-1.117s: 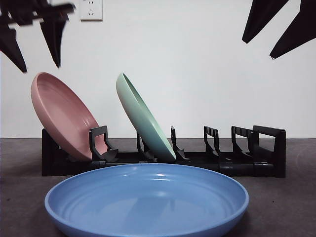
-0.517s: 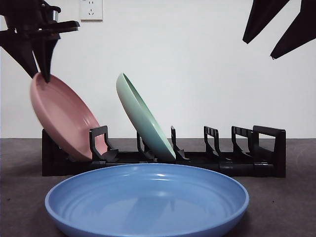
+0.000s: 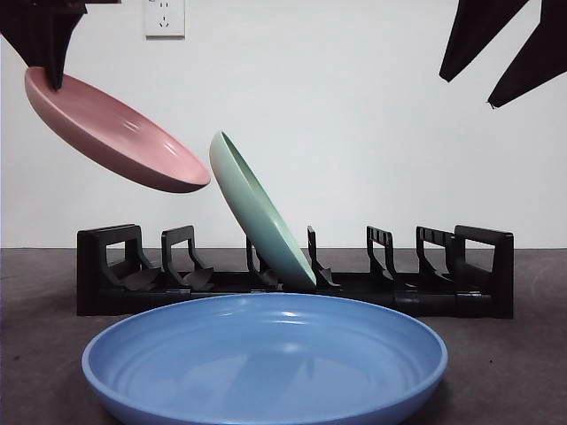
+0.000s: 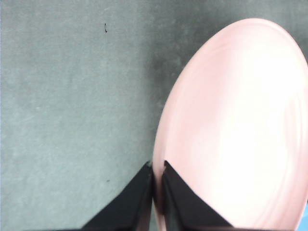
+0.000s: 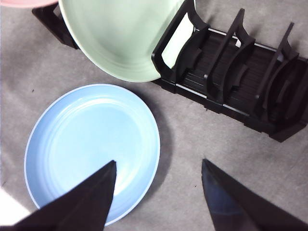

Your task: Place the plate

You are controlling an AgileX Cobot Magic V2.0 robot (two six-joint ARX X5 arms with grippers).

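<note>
A blue plate (image 3: 264, 359) lies flat on the grey table (image 3: 505, 372) nearest the front camera, its rim filling the lower part of the view. Just behind it stands a black dish rack (image 3: 425, 283), running across the table. A green plate (image 3: 257, 212) leans in one of the rack's middle slots, tilted toward the left of the front view; the slots on either side of it hold nothing.

Above the rack's left end, the pink plate (image 3: 115, 133) hangs in the air, clear of the rack and tipped so that its far edge dips toward the green plate without touching it. The left gripper (image 4: 157, 175) pinches the pink plate's rim, its two black jaws closed tight on the edge, as the left wrist view shows from above with the table well below.

The right gripper (image 5: 159, 168) hovers high over the table, its jaws spread wide apart and holding nothing; in the right wrist view it sits above the blue plate's edge and the bare table beside it, with the rack beyond. A white wall (image 3: 372, 133) with a power socket (image 3: 164, 18) closes the scene.
</note>
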